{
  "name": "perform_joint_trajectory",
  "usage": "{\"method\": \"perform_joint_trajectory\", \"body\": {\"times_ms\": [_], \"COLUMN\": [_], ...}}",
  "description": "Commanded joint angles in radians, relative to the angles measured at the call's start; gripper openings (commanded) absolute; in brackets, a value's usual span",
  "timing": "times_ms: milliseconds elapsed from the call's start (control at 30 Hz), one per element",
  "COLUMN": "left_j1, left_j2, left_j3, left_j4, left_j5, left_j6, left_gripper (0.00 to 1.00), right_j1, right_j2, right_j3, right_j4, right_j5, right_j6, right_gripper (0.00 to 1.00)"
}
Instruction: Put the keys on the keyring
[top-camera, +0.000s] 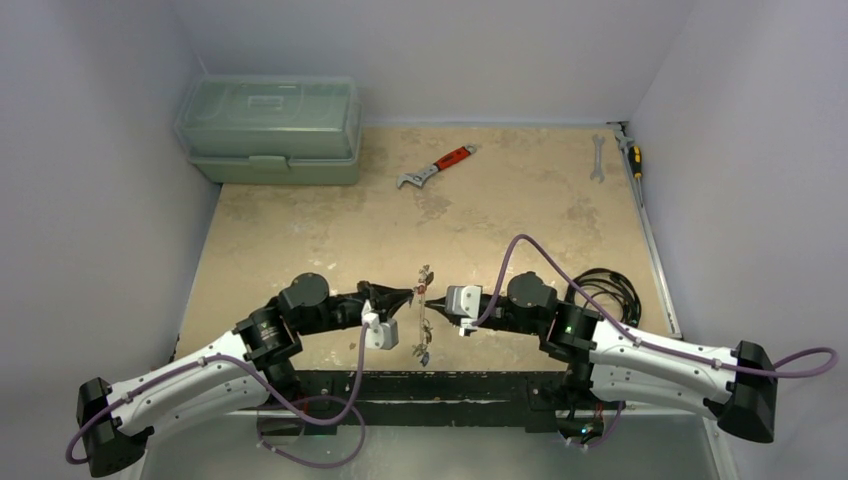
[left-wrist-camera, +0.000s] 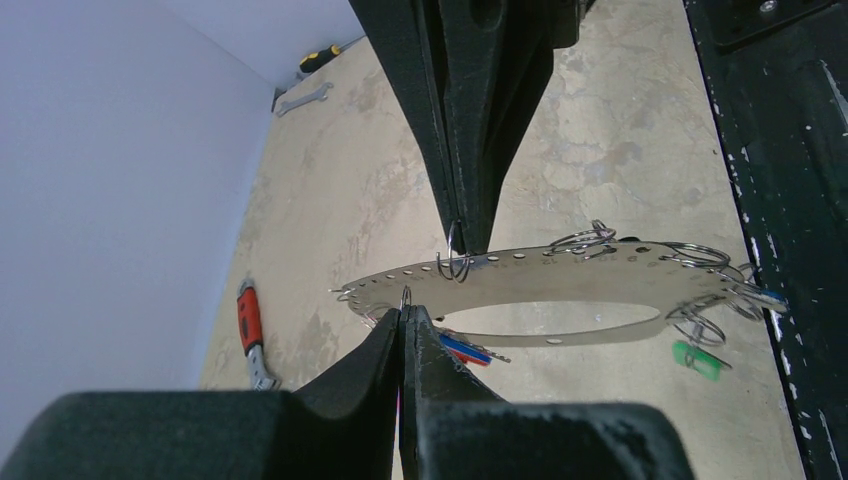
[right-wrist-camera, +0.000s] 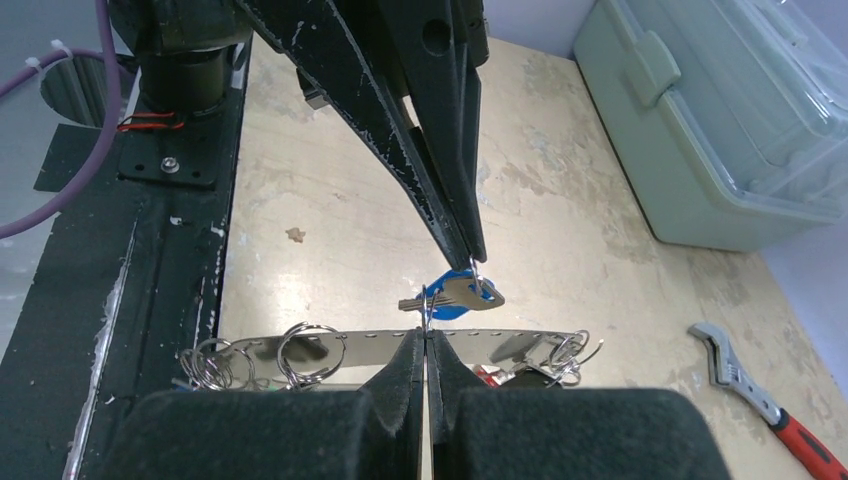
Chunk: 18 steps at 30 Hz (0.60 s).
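Beneath both tools: tabletop (top-camera: 300, 230), mottled beige, with pale walls on three sides.

Far beyond your left tool, in the back corner: toolbox (top-camera: 270, 130), pale green, translucent, lid down.

Left tool (top-camera: 408, 296): meets the right tool (top-camera: 433, 301) tip to tip over the near middle of the tabletop. Its fingers are closed right up with no gap. You have the small wire loop of the blue-tagged key (right-wrist-camera: 458, 297) pinched at the very tips.

Right tool: its fingers are likewise closed right up, and the tips meet at the rim of the keyring (left-wrist-camera: 530, 265). You cannot tell whether they pinch the band itself or a small loop threaded through it.

Keyring: between the two tools, held clear of the tabletop. It is a flat silvery band pierced with a row of small holes, with several small wire loops hung through them. From above it shows edge-on.

Wrench (top-camera: 440, 166), red handle: well beyond both tools, lying flat toward the back.

Spanner (top-camera: 597, 160), silver: far beyond your right tool, near the back right corner.

Screwdriver (top-camera: 634, 158), yellow and black handle: just beside the spanner, along the wall.

Blue-tagged key: at your left tool's tips, just beside the band and close to the right tool's tips.

Green-tagged key (left-wrist-camera: 697, 360): hangs under the band at the end nearest the arm bases, away from both tips.
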<state>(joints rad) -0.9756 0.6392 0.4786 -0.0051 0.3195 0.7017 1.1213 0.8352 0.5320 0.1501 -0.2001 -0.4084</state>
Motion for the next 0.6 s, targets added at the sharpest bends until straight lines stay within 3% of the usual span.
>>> {"method": "perform_joint_trajectory", "body": {"times_ms": [0, 567], "left_j1": [0.005, 0.004], "left_j2": [-0.013, -0.024], "left_j3": [-0.016, -0.015], "left_j4": [0.04, 0.039], "left_j5": [0.05, 0.092], "left_j6": [0.033, 0.04], "left_gripper": [0.0, 0.0], "right_j1": [0.007, 0.007], "right_j2": [-0.002, 0.034], "right_j3": [0.0, 0.004], "right_j4": [0.098, 0.097], "right_j5": [-0.006, -0.007], "right_j6": [0.014, 0.022], "right_gripper": [0.0, 0.0]}}
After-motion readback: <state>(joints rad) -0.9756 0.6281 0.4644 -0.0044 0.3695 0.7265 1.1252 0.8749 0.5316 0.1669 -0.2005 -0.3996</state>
